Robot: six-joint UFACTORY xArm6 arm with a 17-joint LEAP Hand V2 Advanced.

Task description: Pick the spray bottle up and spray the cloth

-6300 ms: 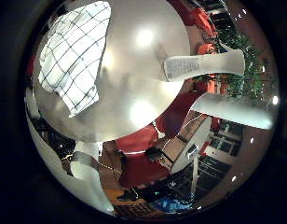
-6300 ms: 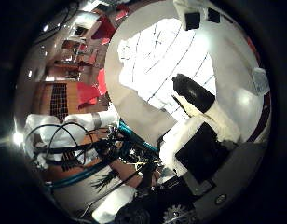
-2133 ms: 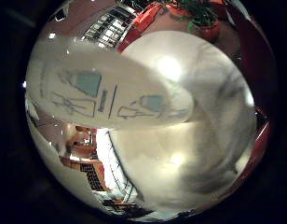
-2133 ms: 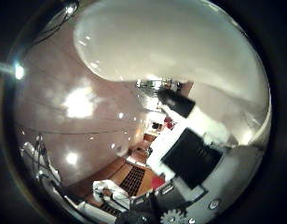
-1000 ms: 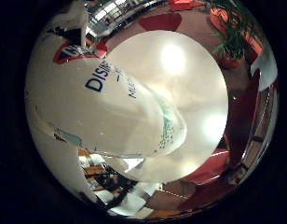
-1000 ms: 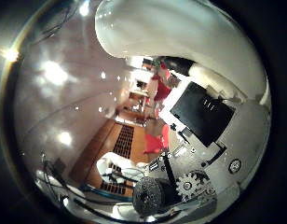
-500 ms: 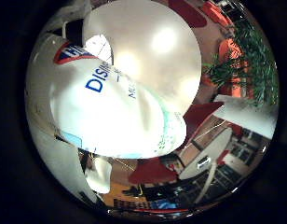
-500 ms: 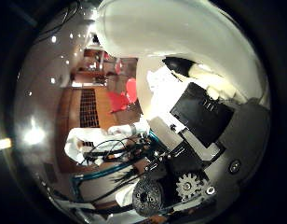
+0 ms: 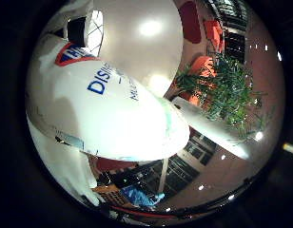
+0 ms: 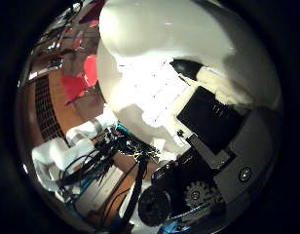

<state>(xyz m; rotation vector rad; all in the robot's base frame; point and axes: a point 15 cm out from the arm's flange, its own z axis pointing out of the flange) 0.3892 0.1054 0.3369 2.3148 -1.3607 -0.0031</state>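
Note:
The white spray bottle [image 9: 108,109], with blue print and a red and blue badge, fills much of the little finger side view, close against my palm. Its white body [image 10: 179,34] also spans the thumb side view. My hand [image 10: 213,126] is shut on the bottle, with the black-tipped thumb lying against its side. A white finger [image 9: 210,128] reaches past the bottle's end. The white cloth with a dark grid [image 10: 152,100] lies spread on the round white table [image 9: 151,52], below the bottle. A corner of the cloth [image 9: 95,26] shows beside the thumb's black tip.
A green potted plant [image 9: 227,90] and red chairs [image 9: 203,61] stand beyond the table. On the thumb side are the robot's white base [image 10: 67,146], a red chair [image 10: 79,80] and a wooden floor [image 10: 47,112].
Six seconds ago the bottle stood apart on the table near the cloth. It then came close to the palm. Over the last second the view has swung, and the cloth now shows beneath.

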